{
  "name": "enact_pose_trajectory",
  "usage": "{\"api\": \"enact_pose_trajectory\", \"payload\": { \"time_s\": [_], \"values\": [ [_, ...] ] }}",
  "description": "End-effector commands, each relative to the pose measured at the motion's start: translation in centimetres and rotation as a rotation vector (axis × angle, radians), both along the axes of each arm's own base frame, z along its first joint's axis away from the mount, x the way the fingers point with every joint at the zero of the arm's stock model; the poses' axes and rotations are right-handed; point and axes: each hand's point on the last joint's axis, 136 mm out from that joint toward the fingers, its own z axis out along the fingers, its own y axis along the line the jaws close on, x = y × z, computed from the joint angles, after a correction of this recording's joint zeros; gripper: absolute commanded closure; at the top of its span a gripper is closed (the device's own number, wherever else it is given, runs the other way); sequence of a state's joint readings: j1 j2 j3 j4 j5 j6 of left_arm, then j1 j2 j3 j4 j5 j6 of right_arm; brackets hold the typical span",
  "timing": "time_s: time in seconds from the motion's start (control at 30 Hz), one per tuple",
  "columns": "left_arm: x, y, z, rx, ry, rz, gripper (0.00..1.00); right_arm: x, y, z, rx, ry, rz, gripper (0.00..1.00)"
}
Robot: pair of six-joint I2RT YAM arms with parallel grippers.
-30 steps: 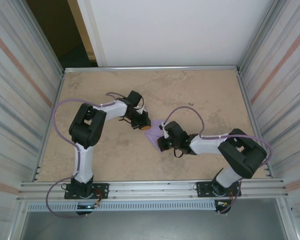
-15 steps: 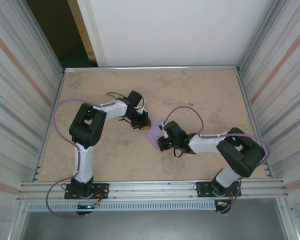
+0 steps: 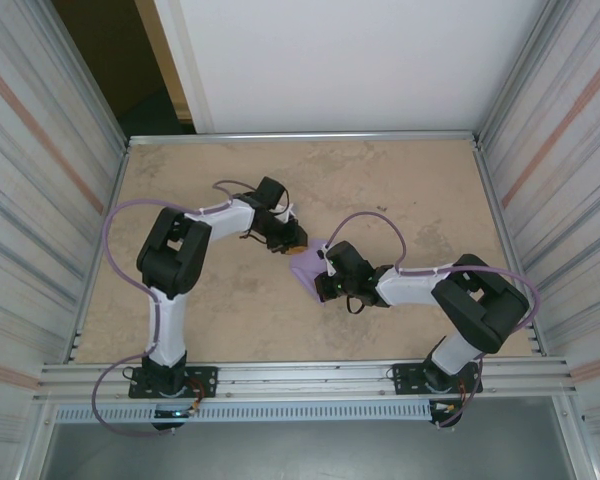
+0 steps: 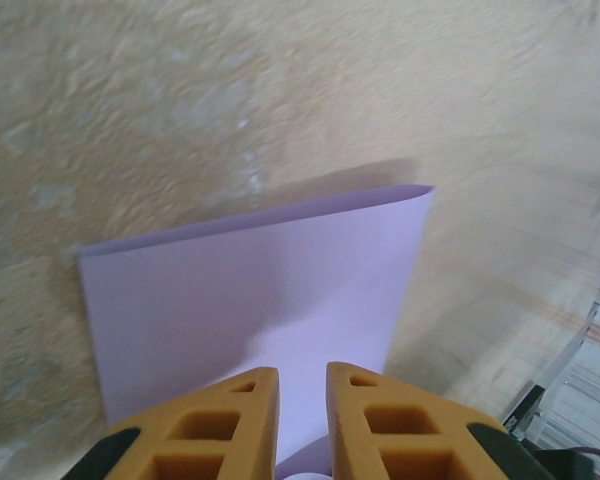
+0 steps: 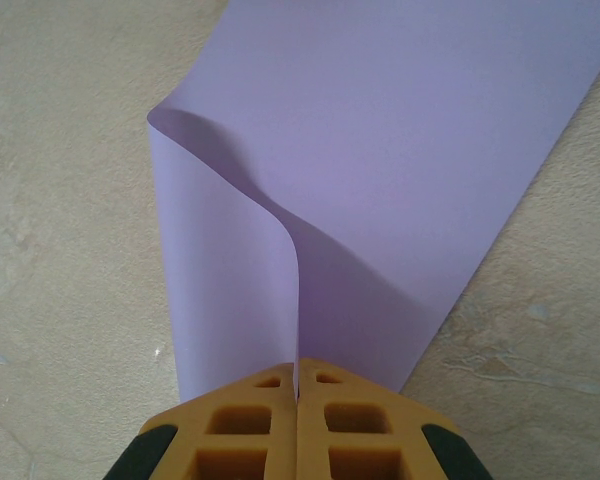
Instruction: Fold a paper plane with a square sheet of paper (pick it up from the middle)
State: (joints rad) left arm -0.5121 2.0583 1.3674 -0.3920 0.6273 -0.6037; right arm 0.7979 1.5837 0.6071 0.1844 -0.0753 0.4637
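Observation:
The square sheet of paper (image 3: 306, 266) is lavender and lies mid-table between my two grippers. In the right wrist view the sheet (image 5: 400, 150) is pulled up into a curved ridge at its near edge. My right gripper (image 5: 297, 370) is shut on that ridge, also seen at the sheet's near-right edge from above (image 3: 323, 279). My left gripper (image 4: 302, 375) hovers over the sheet (image 4: 250, 290) with its orange fingers a narrow gap apart and nothing between them. From above, the left gripper (image 3: 296, 242) sits at the sheet's far-left edge. The paper plane is not yet folded.
The beige tabletop (image 3: 400, 190) is bounded by metal rails and corrugated walls (image 3: 40, 200) on both sides. Purple cables (image 3: 375, 220) loop over both arms. Open table lies behind and to either side of the sheet.
The left gripper's jaws have parted slightly and it has risen a little toward the far right, off the sheet. The right gripper keeps its pinch, hardly moving.

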Motion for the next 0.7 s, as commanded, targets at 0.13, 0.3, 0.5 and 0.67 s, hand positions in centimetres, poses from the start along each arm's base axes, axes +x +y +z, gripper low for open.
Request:
{"api": "enact_pose_trajectory", "payload": {
  "time_s": [0.13, 0.3, 0.5, 0.67],
  "values": [
    [-0.6, 0.2, 2.6, -0.048, -0.05, 0.031, 0.8, 0.1, -0.4, -0.7, -0.026, 0.037, -0.025, 0.98],
    [-1.9, 1.3, 3.5, -0.075, -0.058, 0.085, 0.79, 0.0, -0.3, -0.9, -0.033, 0.05, -0.022, 0.98],
    [-4.5, 1.6, 3.8, -0.178, -0.019, 0.174, 0.73, 0.0, -0.3, -1.2, -0.038, 0.079, -0.033, 0.99],
    [-6.5, 2.3, 2.8, -0.185, 0.008, 0.228, 0.73, -0.2, -0.1, -1.4, -0.034, 0.104, -0.035, 0.99]
  ]
}}
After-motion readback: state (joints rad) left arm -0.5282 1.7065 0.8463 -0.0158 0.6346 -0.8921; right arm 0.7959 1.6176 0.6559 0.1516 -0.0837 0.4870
